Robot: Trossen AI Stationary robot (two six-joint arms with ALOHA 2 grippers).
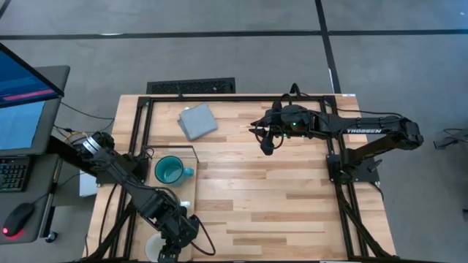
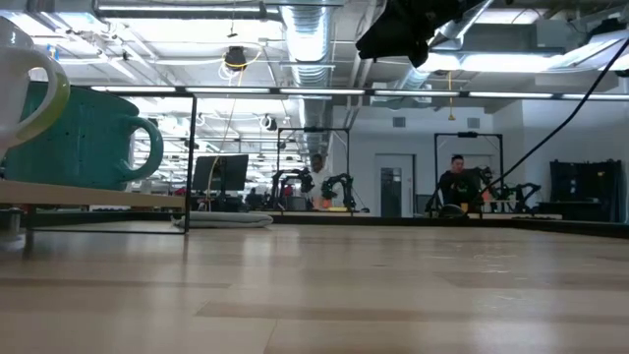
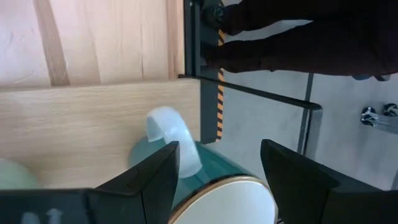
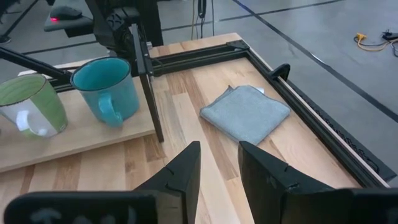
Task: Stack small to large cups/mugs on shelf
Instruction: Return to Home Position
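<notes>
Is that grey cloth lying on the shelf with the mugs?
No, the grey cloth lies on the striped tabletop, off the pale shelf.

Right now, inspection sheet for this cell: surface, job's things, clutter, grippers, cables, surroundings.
Surface: plank tabletop, no spills seen.
Job's things: teal mug, green mug and third mug, white inside, upright on shelf, not nested.
Clutter: grey pad on tabletop.
Grippers: left gripper open above third mug; right gripper open, raised over tabletop.
Cables: black cable slung above the tabletop.
Surroundings: monitor, mouse beside table; person seated far back.
</notes>
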